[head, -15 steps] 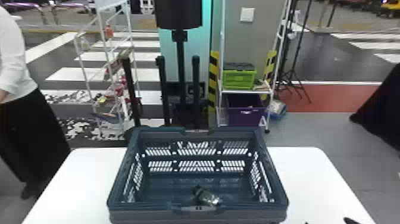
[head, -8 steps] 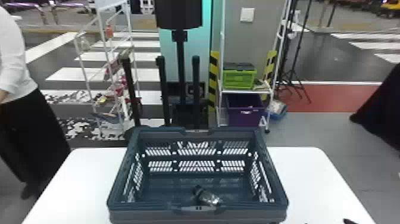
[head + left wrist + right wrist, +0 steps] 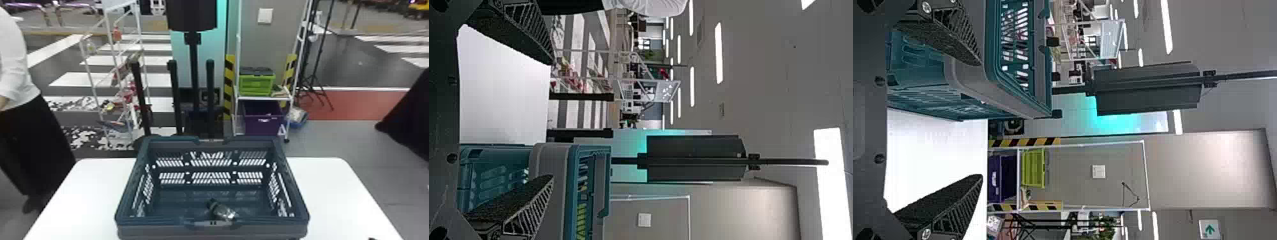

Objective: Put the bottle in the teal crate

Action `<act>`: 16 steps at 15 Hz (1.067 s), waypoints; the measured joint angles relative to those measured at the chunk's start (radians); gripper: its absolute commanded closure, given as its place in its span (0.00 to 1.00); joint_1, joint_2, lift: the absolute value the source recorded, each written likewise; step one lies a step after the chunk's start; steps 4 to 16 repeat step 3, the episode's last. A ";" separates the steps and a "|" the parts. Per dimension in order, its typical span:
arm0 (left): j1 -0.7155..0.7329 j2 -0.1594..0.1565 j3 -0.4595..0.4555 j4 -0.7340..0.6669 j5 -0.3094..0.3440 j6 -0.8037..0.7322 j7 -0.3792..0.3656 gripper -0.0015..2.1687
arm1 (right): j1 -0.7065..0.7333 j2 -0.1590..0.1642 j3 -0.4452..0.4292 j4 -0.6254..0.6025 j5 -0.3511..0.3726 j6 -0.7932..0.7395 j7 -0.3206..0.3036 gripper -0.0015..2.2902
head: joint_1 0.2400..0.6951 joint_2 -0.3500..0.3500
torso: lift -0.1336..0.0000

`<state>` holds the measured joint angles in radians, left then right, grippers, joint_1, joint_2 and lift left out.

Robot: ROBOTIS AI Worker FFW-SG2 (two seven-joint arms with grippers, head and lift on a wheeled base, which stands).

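Observation:
The teal crate (image 3: 212,231) stands on the white table, its long side toward me. Inside, near its front wall, lies the clear bottle (image 3: 224,212) with its dark cap pointing up and left. A dark tip of my right gripper (image 3: 372,238) pokes in at the bottom edge, right of the crate. In the right wrist view the right gripper (image 3: 981,120) is open and holds nothing; one finger overlaps the crate (image 3: 968,82). My left gripper (image 3: 552,119), also open with nothing between its fingers, has one finger in front of the crate (image 3: 549,162).
White table surface (image 3: 332,191) extends on both sides of the crate. Beyond the table are a wire rack (image 3: 110,63), black posts (image 3: 174,95) and a shelf with a green crate (image 3: 257,84) above a purple bin (image 3: 263,123). A person stands beyond the table's left side.
The right gripper's dark tip has slipped slightly down and left at the head view's bottom edge. Crate and bottle stay where they were.

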<state>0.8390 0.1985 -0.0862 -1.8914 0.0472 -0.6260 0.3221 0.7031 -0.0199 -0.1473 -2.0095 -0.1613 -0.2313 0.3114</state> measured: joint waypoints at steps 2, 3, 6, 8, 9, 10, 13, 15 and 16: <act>0.000 0.000 0.000 0.000 0.000 0.002 0.000 0.03 | 0.005 0.000 0.000 0.000 -0.001 -0.002 0.000 0.04 | 0.57 0.50 | 1.00; 0.000 0.000 0.000 -0.001 0.000 0.005 0.000 0.03 | 0.009 0.001 0.000 0.000 -0.001 -0.005 0.000 0.04 | 0.57 0.50 | 1.00; 0.000 0.000 0.000 -0.001 0.000 0.005 0.000 0.03 | 0.009 0.001 0.000 0.000 -0.001 -0.005 0.000 0.04 | 0.57 0.50 | 1.00; 0.000 0.000 0.000 -0.001 0.000 0.005 0.000 0.03 | 0.009 0.001 0.000 0.000 -0.001 -0.005 0.000 0.04 | 0.57 0.50 | 1.00; 0.000 0.000 0.000 -0.001 0.000 0.005 0.000 0.03 | 0.009 0.001 0.000 0.000 -0.001 -0.005 0.000 0.04 | 0.57 0.50 | 1.00; 0.000 0.000 0.000 -0.001 0.000 0.005 0.000 0.03 | 0.009 0.001 0.000 0.000 -0.001 -0.005 0.000 0.04 | 0.57 0.50 | 1.00; 0.000 0.000 0.000 -0.001 0.000 0.005 0.000 0.03 | 0.009 0.001 0.000 0.000 -0.001 -0.005 0.000 0.04 | 0.57 0.50 | 1.00; 0.000 0.000 0.000 -0.001 0.000 0.005 0.000 0.03 | 0.009 0.001 0.000 0.000 -0.001 -0.005 0.000 0.04 | 0.57 0.50 | 1.00; 0.000 0.000 0.000 -0.001 0.000 0.005 0.000 0.03 | 0.009 0.001 0.000 0.000 -0.001 -0.005 0.000 0.04 | 0.57 0.50 | 1.00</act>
